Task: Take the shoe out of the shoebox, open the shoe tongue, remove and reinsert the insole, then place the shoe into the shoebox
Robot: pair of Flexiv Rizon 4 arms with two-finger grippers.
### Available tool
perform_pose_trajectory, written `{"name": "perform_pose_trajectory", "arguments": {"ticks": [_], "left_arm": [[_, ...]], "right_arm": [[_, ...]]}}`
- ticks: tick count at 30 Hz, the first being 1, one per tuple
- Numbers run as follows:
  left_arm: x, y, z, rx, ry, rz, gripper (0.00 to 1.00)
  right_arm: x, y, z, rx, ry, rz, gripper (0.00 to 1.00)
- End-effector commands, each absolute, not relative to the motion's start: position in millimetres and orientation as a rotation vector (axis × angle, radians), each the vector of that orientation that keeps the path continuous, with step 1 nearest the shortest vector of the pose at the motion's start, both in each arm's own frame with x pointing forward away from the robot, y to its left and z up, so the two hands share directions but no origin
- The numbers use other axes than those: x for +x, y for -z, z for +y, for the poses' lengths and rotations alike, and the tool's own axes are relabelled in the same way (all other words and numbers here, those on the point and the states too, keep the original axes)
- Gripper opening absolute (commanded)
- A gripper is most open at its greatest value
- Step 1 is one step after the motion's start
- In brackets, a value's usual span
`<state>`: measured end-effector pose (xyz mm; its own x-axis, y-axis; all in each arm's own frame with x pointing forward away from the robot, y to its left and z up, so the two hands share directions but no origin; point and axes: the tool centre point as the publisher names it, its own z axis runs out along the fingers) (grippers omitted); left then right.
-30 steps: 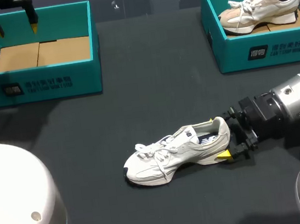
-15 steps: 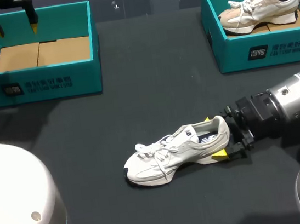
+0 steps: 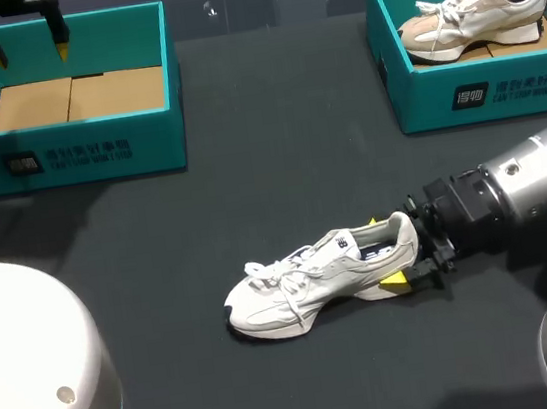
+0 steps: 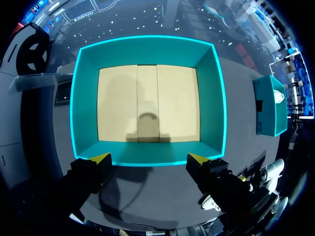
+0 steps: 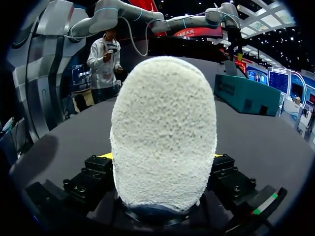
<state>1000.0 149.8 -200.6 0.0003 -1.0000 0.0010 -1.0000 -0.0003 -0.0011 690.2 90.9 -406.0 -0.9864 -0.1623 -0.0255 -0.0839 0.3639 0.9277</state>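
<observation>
White shoe (image 3: 314, 280) lying on its sole on the table (image 3: 272, 114), well apart from the empty shoebox (image 3: 85, 154). The right end effector (image 3: 396, 249) straddles the heel, its fingers pressed to both sides. The left end effector (image 3: 28, 45) hangs spread wide over the shoebox. The shoe is judged light, with a soft upper that yields under pressure and a fuzzy lining at the collar; the stiffer heel counter, now clamped, appears the firmest place to hold while tongue and insole are worked.
</observation>
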Motion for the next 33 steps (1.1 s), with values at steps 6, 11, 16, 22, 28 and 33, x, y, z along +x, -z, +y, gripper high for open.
{"name": "perform_pose_trajectory", "arguments": {"ticks": [6, 11, 16, 22, 28, 33], "left_arm": [[1000, 200, 150, -2.222, 0.001, 2.221, 1.0], [1000, 200, 150, -2.222, 0.001, 2.221, 1.0], [1000, 200, 150, -2.222, 0.001, 2.221, 1.0], [1000, 200, 150, -2.222, 0.001, 2.221, 1.0], [1000, 200, 150, -2.222, 0.001, 2.221, 1.0], [992, 194, 137, -2.278, 0.002, 2.166, 1.0]], "right_arm": [[693, 398, 87, 0.102, 1.762, -2.657, 0.0], [695, 397, 84, 0.085, 1.764, -2.669, 0.0], [695, 398, 84, 0.076, 1.767, -2.667, 0.0], [695, 398, 83, 0.087, 1.782, -2.649, 0.0], [695, 398, 83, 0.087, 1.782, -2.649, 0.0], [695, 398, 83, 0.087, 1.782, -2.649, 0.0]]}}
